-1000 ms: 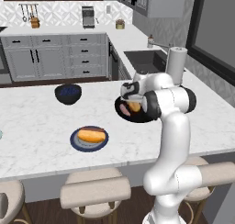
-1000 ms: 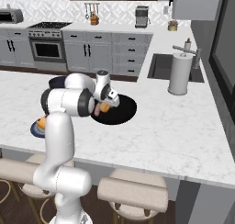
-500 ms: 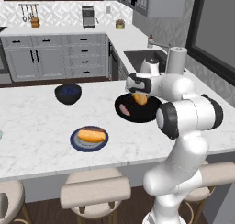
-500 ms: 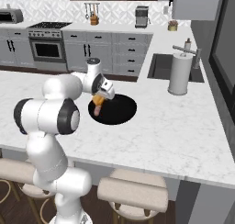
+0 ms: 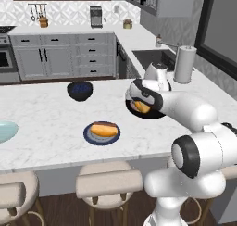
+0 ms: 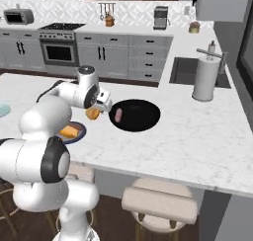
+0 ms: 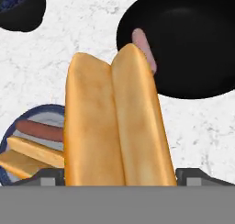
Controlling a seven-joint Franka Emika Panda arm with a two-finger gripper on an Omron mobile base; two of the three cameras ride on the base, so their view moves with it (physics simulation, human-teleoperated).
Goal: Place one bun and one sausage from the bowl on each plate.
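Note:
My gripper [image 6: 95,111] is shut on a golden bun [image 6: 92,113], held above the counter just left of the black bowl [image 6: 141,117]. In the hand view the bun [image 7: 117,122] stands tall between my fingertips [image 7: 51,177]. One pinkish sausage [image 6: 118,115] lies in the bowl [image 7: 193,44], near its left rim [image 7: 141,44]. The dark blue-grey plate [image 5: 89,136] carries a bun [image 5: 104,128] and a sausage [image 7: 39,130]. The pale aqua plate [image 5: 5,130] lies at the far left. In the left base view my gripper [image 5: 141,104] and its bun [image 5: 142,107] hang in front of the bowl.
A smaller dark-blue bowl [image 5: 79,91] sits further back on the counter. A paper towel roll [image 6: 205,79] stands by the sink [image 6: 185,69] at the right. Stools [image 5: 107,181] line the counter's near edge.
The gripper has carried the bun leftward, from over the black bowl to just past its left rim, toward the dark plate. The arm's elbow has swung around.

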